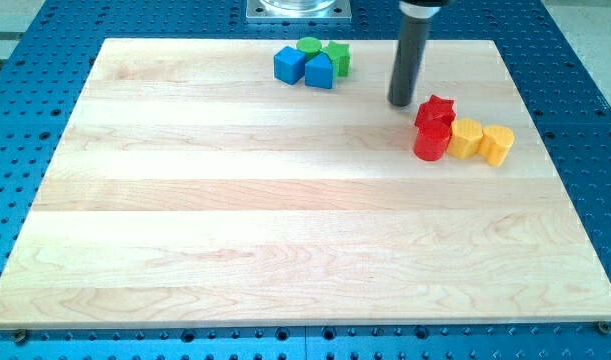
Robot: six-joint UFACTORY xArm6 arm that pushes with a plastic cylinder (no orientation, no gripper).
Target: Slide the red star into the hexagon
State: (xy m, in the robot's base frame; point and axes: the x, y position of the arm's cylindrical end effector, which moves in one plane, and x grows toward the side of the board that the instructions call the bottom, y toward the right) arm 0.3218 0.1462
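Observation:
The red star (436, 108) lies at the view's right on the wooden board (285, 220). It touches a red round block (431, 141) just below it. The yellow hexagon (466, 138) sits right of the red round block, touching it and close to the star's lower right. A yellow heart-like block (498, 144) sits right of the hexagon. My tip (401, 102) is just left of the red star, a small gap apart.
A cluster near the view's top centre holds a blue cube (289, 65), a second blue block (319, 71), a green round block (309, 45) and a green star (338, 57). A blue perforated table (585, 120) surrounds the board.

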